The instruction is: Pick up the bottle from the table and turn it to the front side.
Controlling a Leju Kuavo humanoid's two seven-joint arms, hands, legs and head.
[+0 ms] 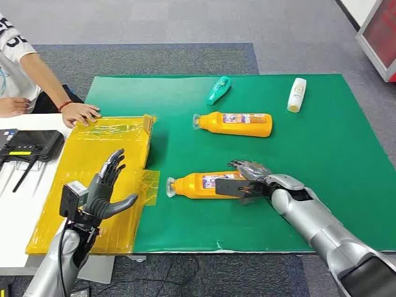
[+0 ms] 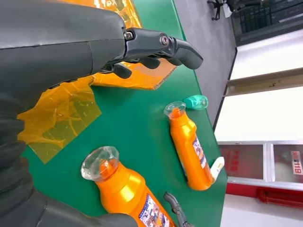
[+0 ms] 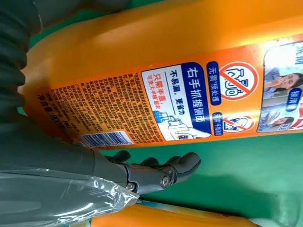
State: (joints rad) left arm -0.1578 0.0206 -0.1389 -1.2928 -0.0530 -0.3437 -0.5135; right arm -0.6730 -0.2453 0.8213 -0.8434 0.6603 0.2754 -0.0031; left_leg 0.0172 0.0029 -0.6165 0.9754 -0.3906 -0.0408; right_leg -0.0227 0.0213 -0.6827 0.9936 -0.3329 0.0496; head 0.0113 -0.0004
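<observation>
Green felt mat (image 1: pixel 327 154) bears glossy orange bottle (image 1: pixel 200 184) under right hand (image 1: pixel 247 179).

Orange bottle (image 1: pixel 200 184) lies sideways on green mat (image 1: pixel 327 154), back label up.

Grey carpet floor (image 1: pixel 289 37); green table (image 1: pixel 336 154); red cabinet (image 1: pixel 380 37).

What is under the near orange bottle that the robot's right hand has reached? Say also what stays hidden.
The near orange bottle lies on its side on the green mat. The right hand covers its base end. The side facing the mat is hidden.
</observation>
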